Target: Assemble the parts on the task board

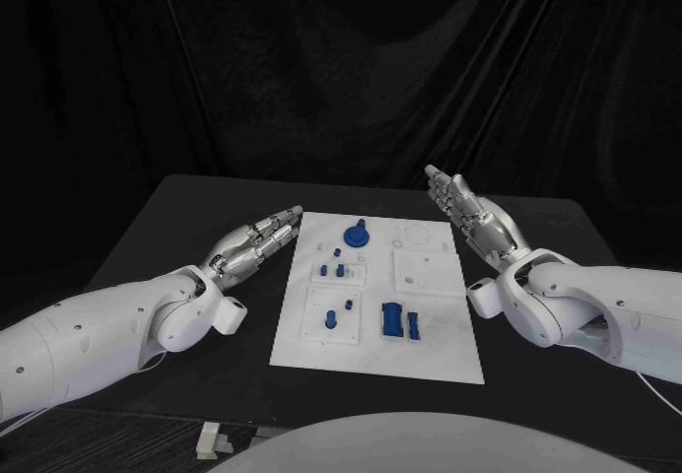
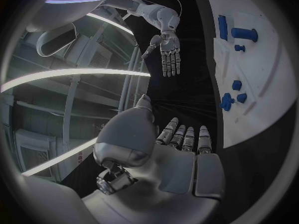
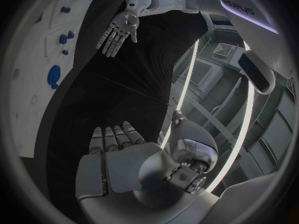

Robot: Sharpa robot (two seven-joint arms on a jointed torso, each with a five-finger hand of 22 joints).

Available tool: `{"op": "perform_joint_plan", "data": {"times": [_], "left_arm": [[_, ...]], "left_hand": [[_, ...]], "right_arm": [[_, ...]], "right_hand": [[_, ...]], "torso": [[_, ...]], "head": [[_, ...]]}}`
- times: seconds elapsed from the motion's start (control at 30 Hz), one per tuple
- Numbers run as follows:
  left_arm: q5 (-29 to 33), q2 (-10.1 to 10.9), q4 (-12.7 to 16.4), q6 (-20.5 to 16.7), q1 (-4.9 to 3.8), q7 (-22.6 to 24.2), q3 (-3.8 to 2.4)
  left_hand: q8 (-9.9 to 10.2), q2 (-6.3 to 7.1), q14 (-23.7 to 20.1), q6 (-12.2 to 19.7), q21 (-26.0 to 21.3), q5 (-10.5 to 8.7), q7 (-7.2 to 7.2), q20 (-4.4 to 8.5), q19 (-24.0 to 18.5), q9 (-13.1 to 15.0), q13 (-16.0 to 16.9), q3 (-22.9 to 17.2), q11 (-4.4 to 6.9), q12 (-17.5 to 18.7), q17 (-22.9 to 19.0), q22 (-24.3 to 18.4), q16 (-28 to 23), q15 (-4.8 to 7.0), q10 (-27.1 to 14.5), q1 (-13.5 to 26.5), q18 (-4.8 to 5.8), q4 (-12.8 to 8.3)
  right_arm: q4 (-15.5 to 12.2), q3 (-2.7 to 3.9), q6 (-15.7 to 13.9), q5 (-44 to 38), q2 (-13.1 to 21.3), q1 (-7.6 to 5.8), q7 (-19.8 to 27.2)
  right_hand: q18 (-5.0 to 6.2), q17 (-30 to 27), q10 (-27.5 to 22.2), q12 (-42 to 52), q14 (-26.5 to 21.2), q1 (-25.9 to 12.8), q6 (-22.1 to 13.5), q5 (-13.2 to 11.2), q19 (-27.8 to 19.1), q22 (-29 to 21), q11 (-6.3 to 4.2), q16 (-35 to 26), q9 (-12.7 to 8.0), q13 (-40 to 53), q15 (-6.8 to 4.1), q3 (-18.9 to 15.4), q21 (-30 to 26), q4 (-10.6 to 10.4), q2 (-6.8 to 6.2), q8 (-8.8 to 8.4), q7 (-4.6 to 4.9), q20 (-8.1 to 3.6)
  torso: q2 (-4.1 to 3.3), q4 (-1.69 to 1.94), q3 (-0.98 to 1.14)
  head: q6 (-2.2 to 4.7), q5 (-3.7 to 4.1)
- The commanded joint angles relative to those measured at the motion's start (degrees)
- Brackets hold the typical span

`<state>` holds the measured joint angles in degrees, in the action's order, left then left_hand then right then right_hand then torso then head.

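A flat white rectangular task board (image 1: 376, 340) lies at the centre of the frame on the matte black bench (image 1: 170, 212), carrying small glossy blue parts (image 1: 396, 321): a round knobbed piece (image 1: 357, 236) toward its upper edge and blocky pieces lower down. The silver left hand (image 1: 256, 244) hovers at the board's left edge and the right hand (image 1: 475, 217) at its upper right, both with fingers stretched apart, grasping nothing.

The small blue parts (image 1: 335, 268) on the task board (image 1: 427, 355) include pegs and blocks; the board is cut off at both wrist views' rims.
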<state>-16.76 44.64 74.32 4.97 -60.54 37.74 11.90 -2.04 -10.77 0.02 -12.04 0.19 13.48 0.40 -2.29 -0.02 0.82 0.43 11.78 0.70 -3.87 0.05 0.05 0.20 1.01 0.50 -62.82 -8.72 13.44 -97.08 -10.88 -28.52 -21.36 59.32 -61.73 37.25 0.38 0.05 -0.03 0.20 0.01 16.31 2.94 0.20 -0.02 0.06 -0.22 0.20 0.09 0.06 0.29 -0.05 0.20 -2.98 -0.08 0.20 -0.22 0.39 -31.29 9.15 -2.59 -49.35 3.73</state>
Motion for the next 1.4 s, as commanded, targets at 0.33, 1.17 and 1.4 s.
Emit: {"op": "perform_joint_plan", "data": {"times": [0.33,1.17,1.4], "left_arm": [[6.19,-0.06,5.56,-17.67,0.13,-2.66,-4.13],[16.76,0.05,15.64,-49.08,0.38,-7.95,-11.90],[16.76,0.05,15.64,-49.08,0.38,-7.95,-11.90]], "left_hand": [[2.04,5.71,-0.02,6.33,-0.19,-7.16,-0.40,2.29,0.02,-0.82,-0.43,-6.45,-0.70,3.87,-0.05,-0.05,-0.20,-1.01,-0.50,33.43,4.12,-6.95],[2.04,10.77,-0.02,12.04,-0.19,-13.48,-0.40,2.29,0.02,-0.82,-0.43,-11.78,-0.70,3.87,-0.05,-0.05,-0.20,-1.01,-0.50,52.34,8.72,-13.44],[2.04,10.77,-0.02,12.04,-0.19,-13.48,-0.40,2.29,0.02,-0.82,-0.43,-11.78,-0.70,3.87,-0.05,-0.05,-0.20,-1.01,-0.50,54.91,8.72,-13.44]], "right_arm": [[5.21,7.91,-11.71,15.92,-10.68,1.17,-5.61],[7.13,10.88,-15.60,21.36,-14.63,1.57,-7.45],[7.13,10.88,-15.60,21.36,-14.63,1.57,-7.45]], "right_hand": [[-0.38,-0.05,0.03,-0.20,-0.01,-16.31,-2.94,-0.20,0.02,-0.06,0.22,-0.20,-0.09,-0.06,-0.29,0.05,-0.20,2.98,0.08,-0.20,0.22,-0.39],[-0.38,-0.05,0.03,-0.20,-0.01,-16.31,-2.94,-0.20,0.02,-0.06,0.22,-0.20,-0.09,-0.06,-0.29,0.05,-0.20,2.98,0.08,-0.20,0.22,-0.39],[-0.38,-0.05,0.03,-0.20,-0.01,-16.31,-2.94,-0.20,0.02,-0.06,0.22,-0.20,-0.09,-0.06,-0.29,0.05,-0.20,2.98,0.08,-0.20,0.22,-0.39]], "torso": [[0.04,-5.23,1.48],[0.11,-9.15,2.59],[0.11,-9.15,2.59]], "head": [[8.45,-2.12],[14.97,-3.73],[14.97,-3.73]]}}
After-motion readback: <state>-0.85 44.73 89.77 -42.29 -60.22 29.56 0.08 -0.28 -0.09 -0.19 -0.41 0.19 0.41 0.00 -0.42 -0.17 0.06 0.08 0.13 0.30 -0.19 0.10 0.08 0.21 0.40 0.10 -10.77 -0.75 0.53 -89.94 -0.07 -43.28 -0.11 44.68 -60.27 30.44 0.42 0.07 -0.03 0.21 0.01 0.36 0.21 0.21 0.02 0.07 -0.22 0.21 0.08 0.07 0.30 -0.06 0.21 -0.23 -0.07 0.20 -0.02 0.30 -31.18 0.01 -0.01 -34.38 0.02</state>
